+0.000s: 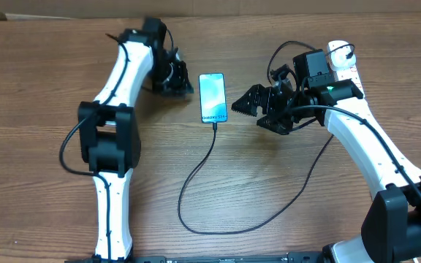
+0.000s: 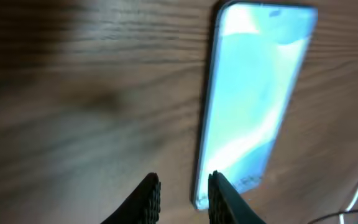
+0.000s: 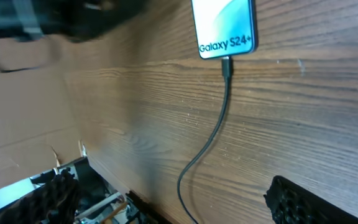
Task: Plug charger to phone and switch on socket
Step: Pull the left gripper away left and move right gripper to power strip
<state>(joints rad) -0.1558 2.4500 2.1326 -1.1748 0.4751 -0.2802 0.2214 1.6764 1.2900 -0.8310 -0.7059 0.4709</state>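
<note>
Black ribbed fingers (image 2: 149, 200) of the left tool (image 2: 182, 198) stand nearly clenched, a narrow gap between them, grasping nothing. They sit just beside a corner of the slim blue-white-screened phone (image 1: 213, 96), which lies flat on the wooden bench (image 1: 35, 95). Right tool (image 1: 259, 113) gapes released and empty, right of the phone. Left arm (image 1: 126, 69) reaches far; right arm (image 1: 364, 139) angles in from near right. Thin black charger cable (image 1: 196, 172) is plugged into the phone's near end. White power strip (image 1: 340, 58), far right, is mostly hidden.

Even bright light; left wrist view blurred, phone (image 2: 253, 106) screen glaring
</note>
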